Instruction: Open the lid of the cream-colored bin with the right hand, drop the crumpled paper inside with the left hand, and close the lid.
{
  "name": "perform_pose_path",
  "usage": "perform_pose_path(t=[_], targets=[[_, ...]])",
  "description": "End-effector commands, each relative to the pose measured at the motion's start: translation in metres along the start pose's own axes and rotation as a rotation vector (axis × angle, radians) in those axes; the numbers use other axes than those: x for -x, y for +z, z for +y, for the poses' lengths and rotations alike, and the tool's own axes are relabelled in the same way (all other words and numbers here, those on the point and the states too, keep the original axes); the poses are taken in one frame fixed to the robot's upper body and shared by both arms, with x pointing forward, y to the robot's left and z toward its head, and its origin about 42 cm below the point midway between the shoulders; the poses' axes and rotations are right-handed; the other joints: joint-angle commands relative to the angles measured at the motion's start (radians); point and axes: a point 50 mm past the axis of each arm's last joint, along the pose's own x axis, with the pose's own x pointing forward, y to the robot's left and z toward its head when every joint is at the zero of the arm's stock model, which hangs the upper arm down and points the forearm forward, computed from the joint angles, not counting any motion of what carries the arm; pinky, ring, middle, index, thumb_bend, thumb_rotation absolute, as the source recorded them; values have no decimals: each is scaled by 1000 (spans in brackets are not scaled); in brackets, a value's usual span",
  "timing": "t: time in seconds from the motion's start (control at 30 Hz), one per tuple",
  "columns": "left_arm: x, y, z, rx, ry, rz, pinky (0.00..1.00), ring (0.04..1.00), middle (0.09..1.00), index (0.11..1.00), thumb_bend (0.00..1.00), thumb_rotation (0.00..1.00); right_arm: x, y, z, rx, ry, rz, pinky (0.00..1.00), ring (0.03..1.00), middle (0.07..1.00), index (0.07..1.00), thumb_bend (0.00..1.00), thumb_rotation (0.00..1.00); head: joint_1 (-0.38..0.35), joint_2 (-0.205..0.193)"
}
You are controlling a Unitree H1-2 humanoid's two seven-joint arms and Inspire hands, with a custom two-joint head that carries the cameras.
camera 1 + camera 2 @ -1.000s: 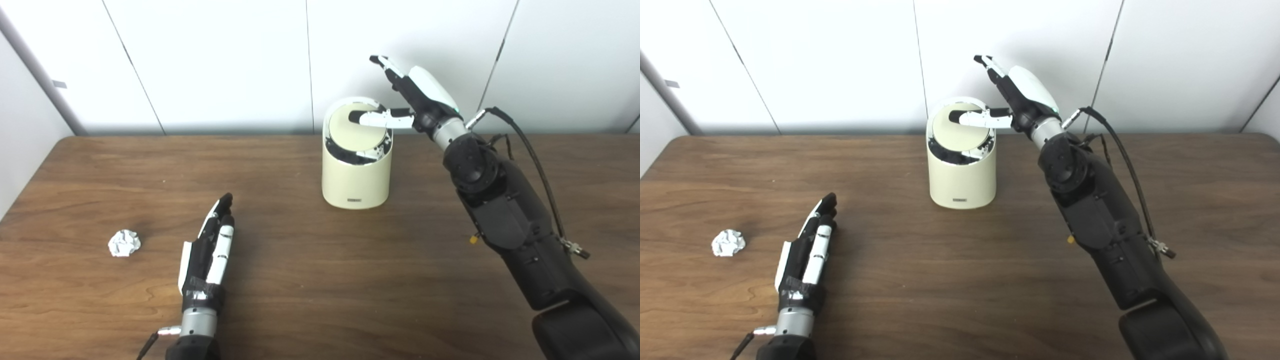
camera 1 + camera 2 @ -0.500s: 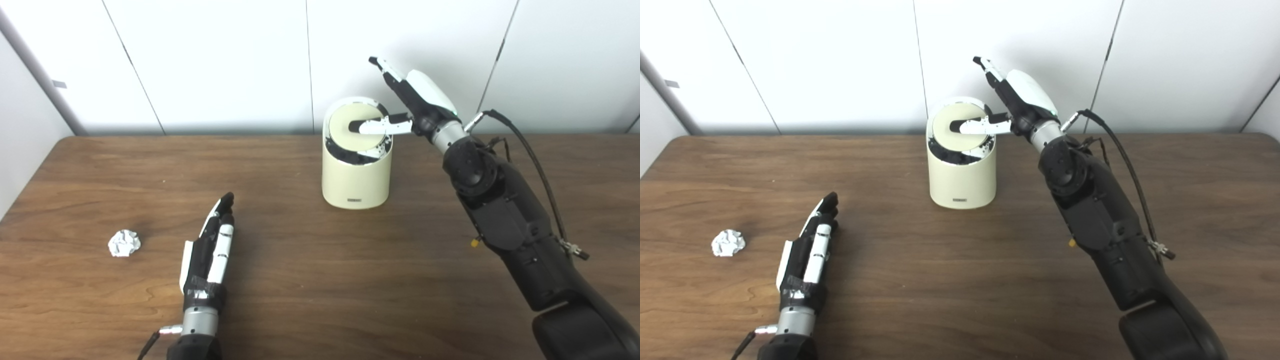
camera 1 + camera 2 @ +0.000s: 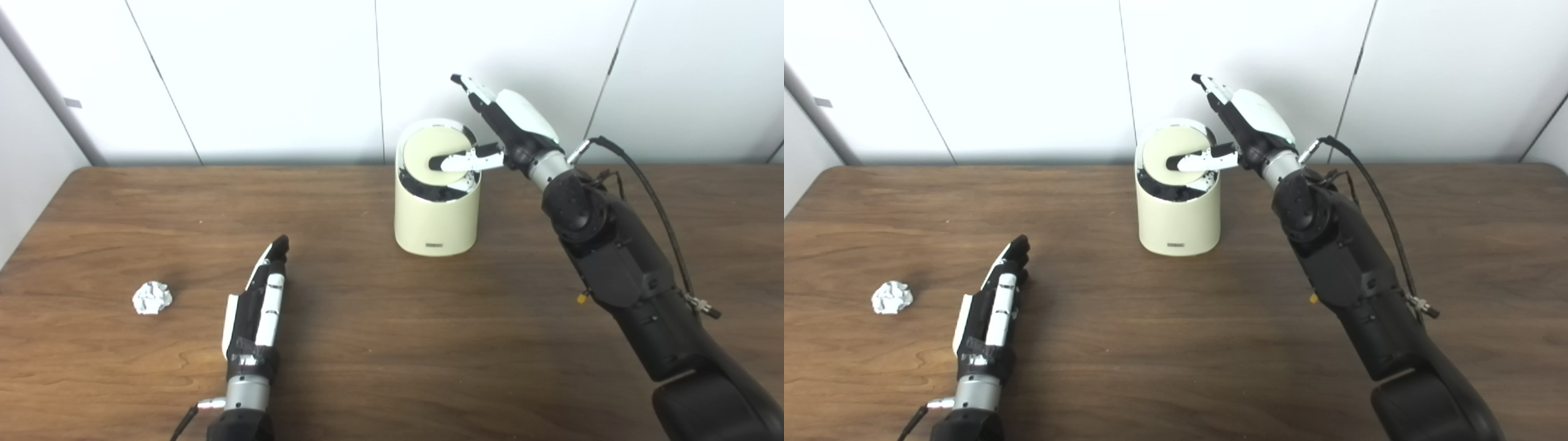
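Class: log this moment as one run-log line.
right hand: open, thumb on lid | bin: still closed | left hand: open, on table | crumpled paper: untouched

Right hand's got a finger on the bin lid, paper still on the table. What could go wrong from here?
1. The right hand presses the lid with only one finger, near its middle; it could slip off before the lid opens.
2. That sideways-leaning push lands high on the cream-colored bin, which nothing braces, so it may slide or tip.
3. The left hand is turned on its edge, apart from the crumpled paper; the lid must stay open through the whole pickup.
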Motion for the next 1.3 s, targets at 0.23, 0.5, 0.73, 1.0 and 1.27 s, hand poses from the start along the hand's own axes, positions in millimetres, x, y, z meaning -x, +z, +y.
perform_pose_path(t=[0.23,0.5,0.73,1.0,1.27], targets=[[3,-2,-11,24,6,-11,986,970,939,908,357,820,-10,16,-28,89,-74,-85,938,998,1000,990,759,501,10,7],[4,0,-12,35,10,-7,1000,977,950,923,343,821,-9,14,-22,118,-74,-99,938,994,1000,970,753,302,13,12],[5,0,-12,33,5,-8,998,978,948,932,352,841,-8,13,-20,141,-89,-114,943,990,1000,965,809,143,10,14],[3,-1,-11,39,1,-16,1000,983,949,931,370,848,-7,12,-19,142,-97,-104,949,988,1000,963,825,59,7,12],[4,0,-13,29,0,-5,997,979,947,927,365,825,-5,20,-21,86,-105,-133,918,976,997,962,764,234,8,13]])
